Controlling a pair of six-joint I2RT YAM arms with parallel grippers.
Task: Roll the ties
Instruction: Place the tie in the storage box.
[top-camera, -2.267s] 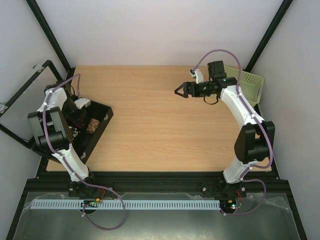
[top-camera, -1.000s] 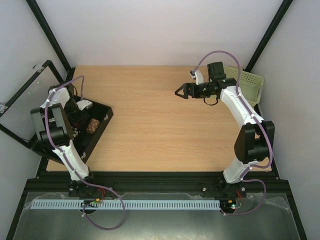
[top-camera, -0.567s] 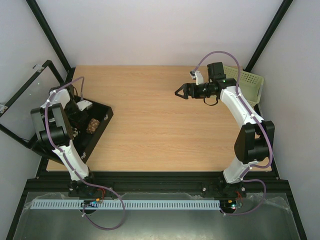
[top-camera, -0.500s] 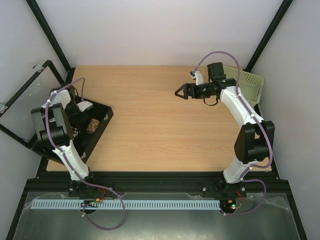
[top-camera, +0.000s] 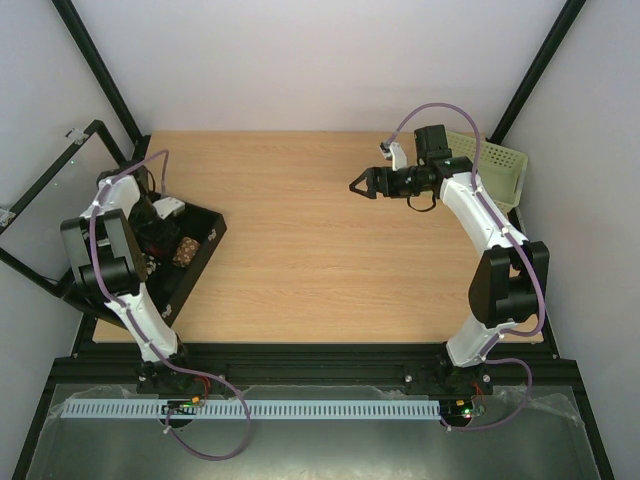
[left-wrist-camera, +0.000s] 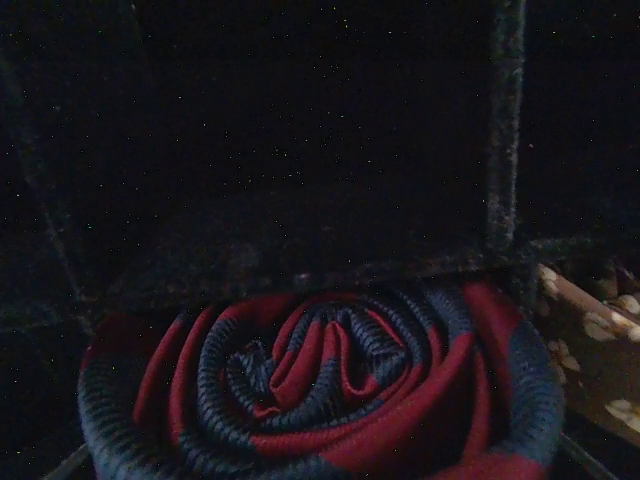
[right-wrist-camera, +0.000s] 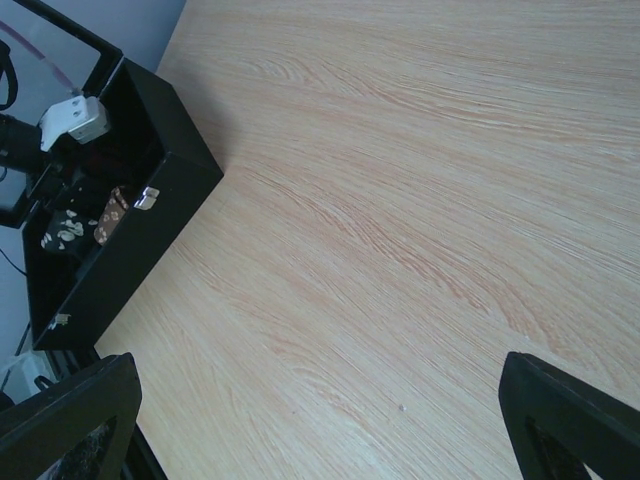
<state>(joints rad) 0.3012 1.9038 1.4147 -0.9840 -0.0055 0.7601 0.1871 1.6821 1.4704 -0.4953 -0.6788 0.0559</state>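
- My left arm has moved just a little over the black box (top-camera: 207, 238). My left tool (top-camera: 152, 232) is down inside the box.
- The red and dark blue tie (left-wrist-camera: 320, 390) is rolled up tight like a snail. It sits in one part of the box, right against the little wall.
- Just beside it, past the wall, is a brown roll (left-wrist-camera: 590, 345) with pale spots. I think it is another rolled tie.
- It is too dark in there to see my left fingers. I cannot tell how far open that tool is, or if it holds the tie.
- My right tool (top-camera: 358, 184) has not moved. It hangs over the desk (top-camera: 300, 270), wide open, holding nothing.
- I think this tie is done and put away. I see no flat tie waiting, so the job looks close to finished.
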